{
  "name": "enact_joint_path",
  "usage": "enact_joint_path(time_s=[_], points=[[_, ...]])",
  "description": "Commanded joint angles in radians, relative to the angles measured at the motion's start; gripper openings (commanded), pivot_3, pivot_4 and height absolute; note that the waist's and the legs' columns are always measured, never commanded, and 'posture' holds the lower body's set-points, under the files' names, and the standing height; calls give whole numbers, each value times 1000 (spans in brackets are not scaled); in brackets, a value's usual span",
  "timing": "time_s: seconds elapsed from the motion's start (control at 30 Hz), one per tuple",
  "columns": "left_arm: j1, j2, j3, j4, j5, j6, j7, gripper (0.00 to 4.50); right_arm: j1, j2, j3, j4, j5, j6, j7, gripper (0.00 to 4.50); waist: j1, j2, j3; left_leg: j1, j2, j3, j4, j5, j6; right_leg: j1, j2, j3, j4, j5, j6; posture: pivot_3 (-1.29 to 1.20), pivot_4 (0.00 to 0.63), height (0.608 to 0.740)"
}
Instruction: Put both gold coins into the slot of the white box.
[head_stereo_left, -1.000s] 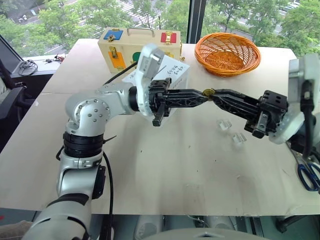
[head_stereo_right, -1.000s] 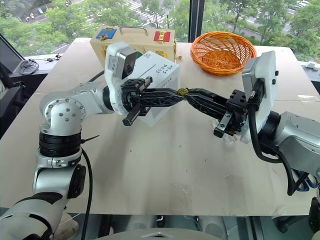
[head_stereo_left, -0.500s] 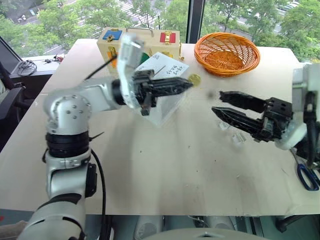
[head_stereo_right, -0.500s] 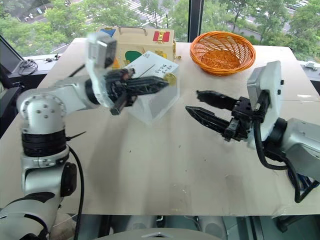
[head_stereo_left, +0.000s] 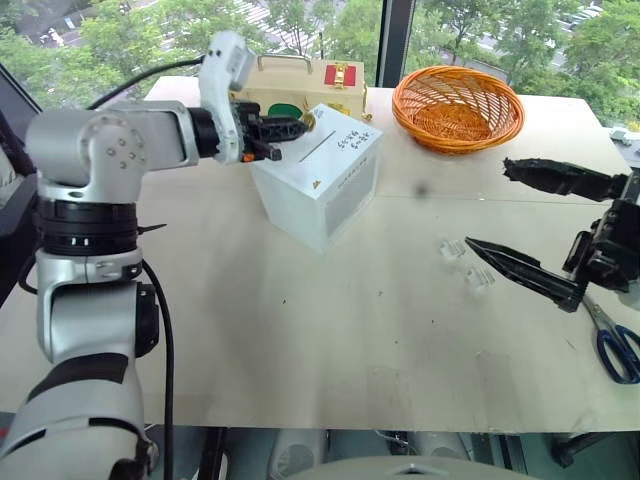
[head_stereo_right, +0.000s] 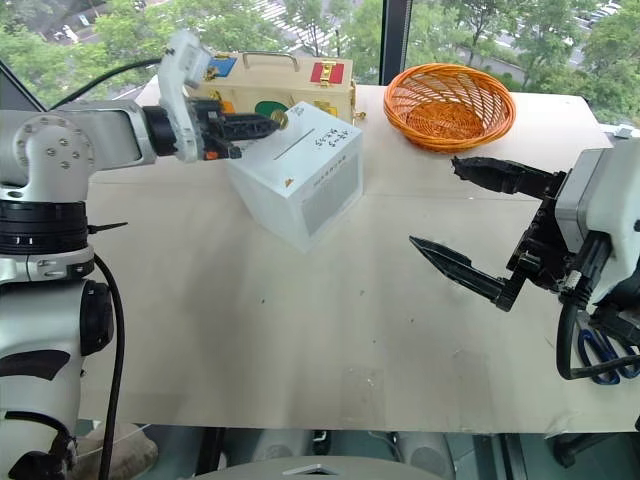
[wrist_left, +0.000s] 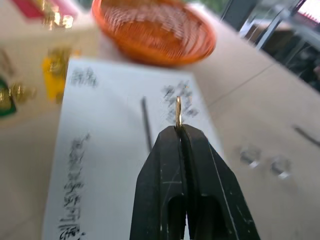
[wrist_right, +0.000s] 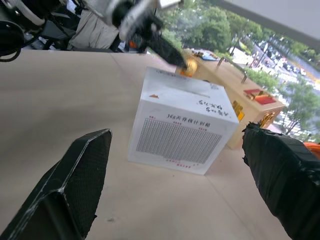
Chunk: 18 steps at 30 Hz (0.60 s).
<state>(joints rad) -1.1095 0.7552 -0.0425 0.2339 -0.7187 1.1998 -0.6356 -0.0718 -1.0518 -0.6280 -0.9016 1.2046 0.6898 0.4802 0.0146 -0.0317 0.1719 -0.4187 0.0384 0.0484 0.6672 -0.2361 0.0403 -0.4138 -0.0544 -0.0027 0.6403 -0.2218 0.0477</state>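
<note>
The white box (head_stereo_left: 320, 190) stands on the table, its top face bearing handwriting and the thin dark slot (wrist_left: 145, 122). My left gripper (head_stereo_left: 300, 125) is shut on a gold coin (head_stereo_left: 308, 120), held on edge just over the box's far left top corner. In the left wrist view the gold coin (wrist_left: 178, 111) sticks out past the fingertips, a little to one side of the slot. My right gripper (head_stereo_left: 487, 204) hangs open and empty over the table to the right of the box, its fingers (wrist_right: 75, 185) spread wide and pointing at it.
A pale wooden case (head_stereo_left: 300, 78) with coloured latches stands right behind the box. An orange basket (head_stereo_left: 457, 105) sits at the back right. Two small clear plastic pieces (head_stereo_left: 465, 262) lie under my right gripper. Blue scissors (head_stereo_left: 615, 348) lie at the right edge.
The two grippers met at the coin over the table's middle. My right gripper opened and drew back right; my left gripper carried the coin left and back, over the box.
</note>
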Motion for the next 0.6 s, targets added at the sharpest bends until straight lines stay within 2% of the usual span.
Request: enact_joint_path(time_s=[0.03, 0.17, 0.4, 0.6], points=[[-55, 1, -25, 26, 63, -9, -36, 0, 9, 6, -34, -18, -20, -33, 3, 4463, -2, 0, 0, 0, 0, 0, 0, 0, 0, 0, 0, 0, 0, 0, 0, 0, 150, 740], [-96, -34, -63, 59, 132, 47, 3, 0, 54, 33, -38, -60, -23, -44, -30, 4463, 1, 0, 0, -1, 0, -1, 0, 0, 0, -1, 0, -1, 0, 0, 0, 0, 150, 740], [-122, -78, -50, 32, 154, 109, -12, 0, 69, 35, -22, -66, -31, -52, -52, 4463, 0, 0, 0, 0, 0, -1, 1, 0, 0, 0, 0, 0, 0, 0, 0, 0, 150, 740], [-111, -77, -65, 11, 188, 139, -8, 0, 70, 31, -8, -68, -29, -52, -68, 4463, 0, 0, 0, 0, 0, -1, 0, 0, 0, 0, 0, 0, 1, 0, 0, 0, 150, 740]])
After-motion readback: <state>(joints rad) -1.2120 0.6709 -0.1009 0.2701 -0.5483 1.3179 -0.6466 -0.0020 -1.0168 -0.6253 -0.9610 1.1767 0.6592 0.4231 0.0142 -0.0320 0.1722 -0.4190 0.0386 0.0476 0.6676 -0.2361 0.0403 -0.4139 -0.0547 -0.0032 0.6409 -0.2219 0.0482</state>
